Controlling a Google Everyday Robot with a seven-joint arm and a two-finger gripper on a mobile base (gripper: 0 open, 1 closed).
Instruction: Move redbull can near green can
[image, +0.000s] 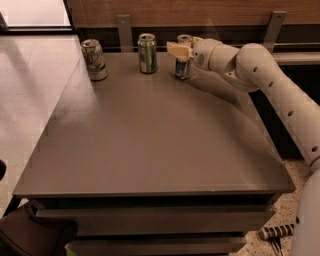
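Three drink cans stand in a row along the far edge of a broad grey-brown desk (150, 150). A white jointed robot arm (280, 95) reaches in from the right of the view. Its pale gripper (181, 51) sits against the upper body of the slim blue-and-silver redbull can (183, 71), which stands upright on the desk, long axis vertical. Just beside it, leftward in the view, is the upright green can with the silver top (147, 54); a narrow strip of desk parts the two. The coming move looks to be a full release of the redbull can where it stands. Farther left stands a whitish can with red-and-green print (94, 60). Whether the gripper has clamped the redbull can or merely brackets it cannot be told. The gripper's far side is hidden behind the can, and its near side covers the can's upper body.
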